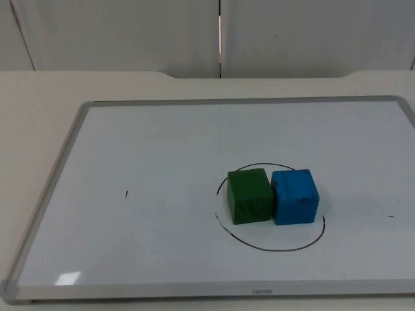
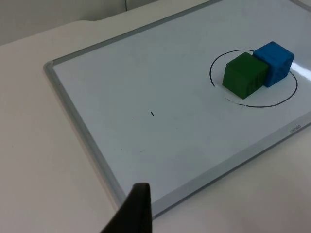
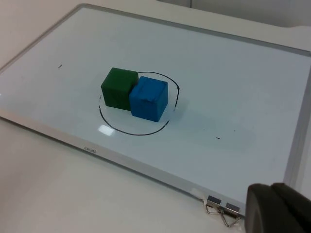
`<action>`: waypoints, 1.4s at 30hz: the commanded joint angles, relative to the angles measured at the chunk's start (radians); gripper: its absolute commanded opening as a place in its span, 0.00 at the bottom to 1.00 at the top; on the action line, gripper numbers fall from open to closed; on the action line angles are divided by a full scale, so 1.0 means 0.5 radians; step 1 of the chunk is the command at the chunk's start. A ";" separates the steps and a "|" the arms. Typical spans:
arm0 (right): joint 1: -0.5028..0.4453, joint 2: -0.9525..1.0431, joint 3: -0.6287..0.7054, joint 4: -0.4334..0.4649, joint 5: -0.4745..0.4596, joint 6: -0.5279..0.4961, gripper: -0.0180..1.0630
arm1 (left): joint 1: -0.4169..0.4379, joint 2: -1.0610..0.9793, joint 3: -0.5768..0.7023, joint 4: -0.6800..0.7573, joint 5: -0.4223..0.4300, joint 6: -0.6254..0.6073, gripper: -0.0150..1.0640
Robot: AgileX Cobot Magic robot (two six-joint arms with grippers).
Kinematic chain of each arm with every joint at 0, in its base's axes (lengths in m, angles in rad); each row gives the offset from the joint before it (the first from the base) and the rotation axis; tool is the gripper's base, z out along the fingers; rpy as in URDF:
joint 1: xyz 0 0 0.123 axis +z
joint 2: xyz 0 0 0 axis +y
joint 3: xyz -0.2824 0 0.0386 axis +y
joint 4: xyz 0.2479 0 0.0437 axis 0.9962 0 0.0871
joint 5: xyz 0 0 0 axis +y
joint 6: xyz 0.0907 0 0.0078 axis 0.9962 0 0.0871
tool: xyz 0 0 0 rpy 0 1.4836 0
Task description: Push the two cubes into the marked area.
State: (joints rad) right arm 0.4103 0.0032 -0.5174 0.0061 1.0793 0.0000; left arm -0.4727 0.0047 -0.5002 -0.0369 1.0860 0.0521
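- Grey partition wall (image 1: pixel 130 32) closes off the back of the top view, and under it the white table top (image 1: pixel 39 97) carries a metal-framed whiteboard (image 1: pixel 71 139) that takes up most of the frame. Right of centre and low, the hand-drawn black circle (image 1: pixel 272 248) encloses the green foam cube (image 1: pixel 249 196) and the blue foam cube (image 1: pixel 295 197), which sit touching side by side, green on the left. Both look to be inside the line, so you probably have no push left to make.
- From the left wrist view, the left gripper (image 2: pixel 131 216) hangs off the whiteboard's near edge, well apart from the cubes; one black fingertip is all you get, so you cannot tell how far it is parted, and it has hold of nothing you can see. The green cube's corner sits close to the line, so check that margin first.
- From the right wrist view, the right gripper (image 3: pixel 277 208) waits beyond the board's corner, beside two metal binder clips (image 3: pixel 223 211); this one is shut. The blue cube stands close to the circle's edge, so if you nudge anything, do it gently toward the circle's middle and keep the pair from sliding out.
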 commanded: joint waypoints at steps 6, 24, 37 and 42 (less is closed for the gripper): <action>0.007 -0.006 0.003 0.003 0.001 -0.030 0.02 | -0.008 -0.009 0.009 0.008 -0.019 -0.035 0.99; 0.007 -0.006 0.003 0.003 0.001 -0.030 0.27 | -0.008 -0.009 0.009 0.008 -0.019 -0.035 0.99; 0.007 -0.006 0.003 -0.012 0.001 -0.015 0.85 | -0.008 -0.009 0.009 0.008 -0.019 -0.035 0.99; 0.007 -0.006 0.003 -0.012 0.001 -0.019 0.85 | -0.008 -0.009 0.009 0.008 -0.019 -0.035 0.99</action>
State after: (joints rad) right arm 0.4103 0.0032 -0.5174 0.0000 1.0811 0.0000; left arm -0.4727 0.0047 -0.5002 -0.0345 1.0860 0.0440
